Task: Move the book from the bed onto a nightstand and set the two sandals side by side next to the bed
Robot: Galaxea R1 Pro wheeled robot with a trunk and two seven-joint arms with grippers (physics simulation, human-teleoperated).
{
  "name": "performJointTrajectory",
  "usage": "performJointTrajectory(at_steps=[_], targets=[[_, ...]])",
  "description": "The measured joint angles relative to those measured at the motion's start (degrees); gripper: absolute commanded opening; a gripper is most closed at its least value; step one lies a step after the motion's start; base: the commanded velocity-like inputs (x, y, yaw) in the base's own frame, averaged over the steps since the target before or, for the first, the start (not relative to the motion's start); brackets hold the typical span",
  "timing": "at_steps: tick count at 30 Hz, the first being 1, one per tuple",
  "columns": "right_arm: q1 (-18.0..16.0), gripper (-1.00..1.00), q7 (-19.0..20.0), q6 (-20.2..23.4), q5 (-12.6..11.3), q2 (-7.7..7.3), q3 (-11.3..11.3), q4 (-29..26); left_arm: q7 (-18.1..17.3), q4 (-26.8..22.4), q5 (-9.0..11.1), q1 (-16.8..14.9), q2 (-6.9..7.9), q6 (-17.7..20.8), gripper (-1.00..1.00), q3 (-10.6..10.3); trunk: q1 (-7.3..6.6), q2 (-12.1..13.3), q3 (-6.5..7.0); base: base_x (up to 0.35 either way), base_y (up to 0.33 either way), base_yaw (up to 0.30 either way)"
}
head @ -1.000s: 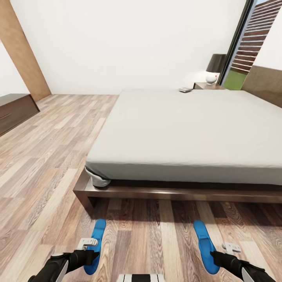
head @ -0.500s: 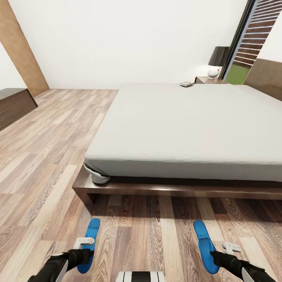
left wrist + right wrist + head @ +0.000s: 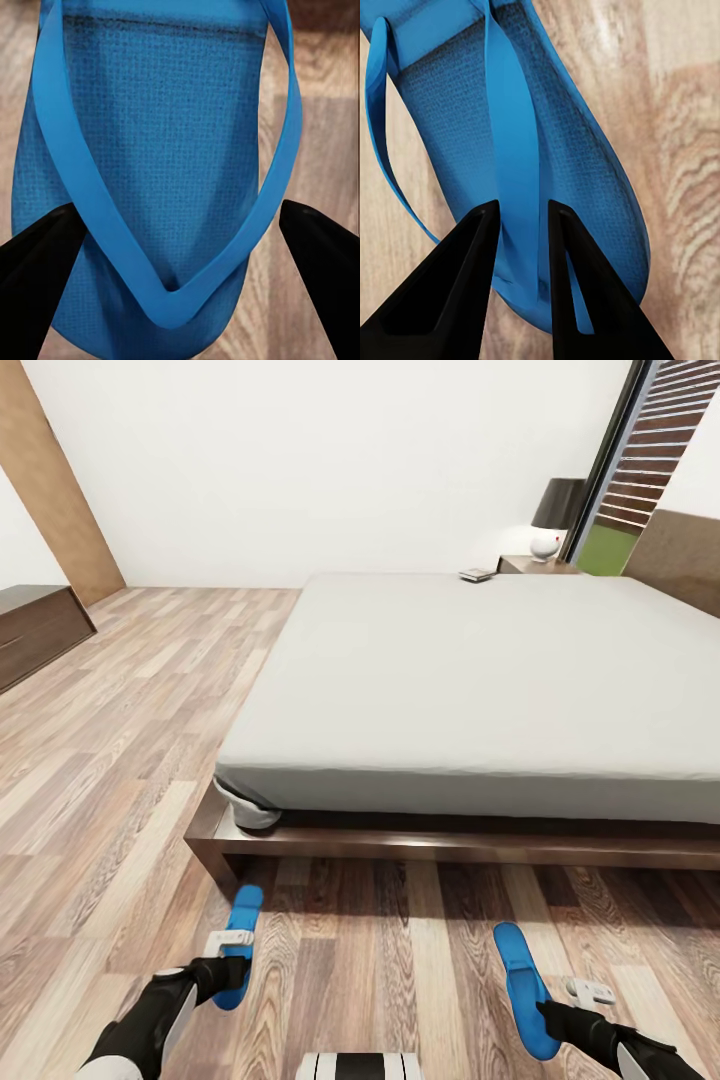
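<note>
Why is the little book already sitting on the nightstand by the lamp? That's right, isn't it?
Not quite. The book is on the bed, at its far edge beside the nightstand; the head view shows it.

One high view, two close ones.
The head camera looks forward and down over the bed (image 3: 480, 680) and the floor (image 3: 400, 960). Each wrist camera sits very near, facing along its pincer — left on the left sandal (image 3: 157, 165) (image 3: 238, 945), right on the right sandal (image 3: 510, 150) (image 3: 522, 985), both shared with the head view.
</note>
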Motion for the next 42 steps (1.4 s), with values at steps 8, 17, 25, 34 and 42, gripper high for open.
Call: performJointTrajectory(at_steps=[8,17,25,34,42], targets=[[0.03,-1.0,-0.01,0.0,0.07,0.02,0.04,0.01,0.0,0.19,-0.06,-0.06,-0.09,-0.09,-1.0,-0.32,0.13,-0.06,-1.1,0.0,0.0,0.0],[0.01,-1.0,0.09,-0.06,0.01,0.0,-0.02,-0.13,0.11,0.08,-0.05,-0.07,-0.1,-0.05,-1.0,-3.67,0.33,-0.17,-2.88,0.0,0.0,0.0],[0.05,-1.0,0.39,2.91,-0.51,-0.4,-0.03,-13.73,0.18,0.28,-0.06,-0.08,-0.1,-0.06,-1.0,-3.82,0.33,-0.18,-2.87,0.0,0.0,0.0],[0.18,-1.0,0.57,14.8,-0.2,-0.55,-0.07,-23.71,0.13,0.21,-0.05,-0.07,-0.1,-0.05,-1.0,-3.81,0.33,-0.17,-2.88,0.0,0.0,0.0],[0.19,-1.0,0.57,14.6,-0.1,-0.64,-0.06,-22.99,0.12,0.12,-0.06,-0.07,-0.04,-0.05,-1.0,-3.74,0.33,-0.17,-2.88,0.0,0.0,0.0]])
